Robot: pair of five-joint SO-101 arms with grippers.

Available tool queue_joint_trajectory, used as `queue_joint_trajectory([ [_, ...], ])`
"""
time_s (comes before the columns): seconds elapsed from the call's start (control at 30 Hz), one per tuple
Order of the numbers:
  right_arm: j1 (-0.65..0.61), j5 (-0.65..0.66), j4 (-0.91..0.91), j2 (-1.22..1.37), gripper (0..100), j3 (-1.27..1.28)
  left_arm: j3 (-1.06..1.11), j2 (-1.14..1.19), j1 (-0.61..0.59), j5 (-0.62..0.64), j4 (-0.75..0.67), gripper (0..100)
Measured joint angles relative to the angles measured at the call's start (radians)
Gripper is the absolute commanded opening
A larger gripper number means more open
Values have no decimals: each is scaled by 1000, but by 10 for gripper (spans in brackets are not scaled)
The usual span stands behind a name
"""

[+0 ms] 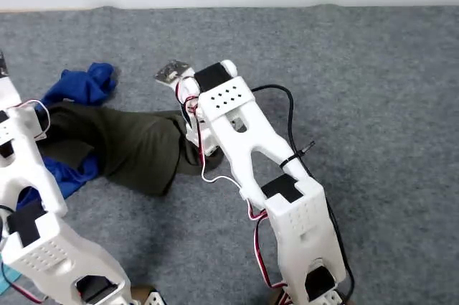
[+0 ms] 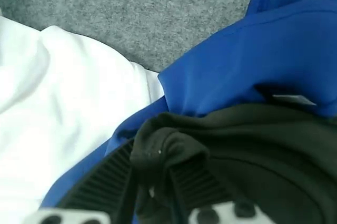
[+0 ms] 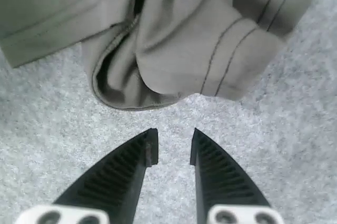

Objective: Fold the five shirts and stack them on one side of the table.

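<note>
A dark olive shirt point(image 1: 133, 147) lies bunched on the grey table, left of centre, on top of a blue shirt point(image 1: 82, 84). My left gripper point(image 2: 158, 167) is shut on a fold of the olive shirt point(image 2: 247, 145), over the blue shirt point(image 2: 247, 60) and beside a white shirt point(image 2: 63, 118). My right gripper point(image 3: 174, 147) is open a little above bare carpet, with nothing between its fingers. The olive shirt's stitched sleeve and hem point(image 3: 210, 39) lie just beyond its tips. In the high view the right arm point(image 1: 226, 104) stands at the olive shirt's right edge.
Grey carpet point(image 1: 358, 90) covers the table, with open room to the right and at the back. The left arm point(image 1: 29, 176) stands over the left edge. A bit of teal cloth point(image 1: 3, 280) shows at the lower left corner.
</note>
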Motion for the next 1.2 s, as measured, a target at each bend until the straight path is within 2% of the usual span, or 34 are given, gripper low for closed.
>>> queue_joint_trajectory([
  [0.43,0,-3,-141,147,113,0,0,0,14,0,0,4],
  [0.63,0,-3,-195,186,214,0,0,0,14,0,0,4],
  [1.0,-6,-26,-210,229,211,-3,0,0,32,0,0,4],
  [1.07,-8,-28,-210,239,186,-5,0,0,40,0,0,4],
  [1.2,-2,-31,-212,247,54,-17,0,0,41,0,0,4],
])
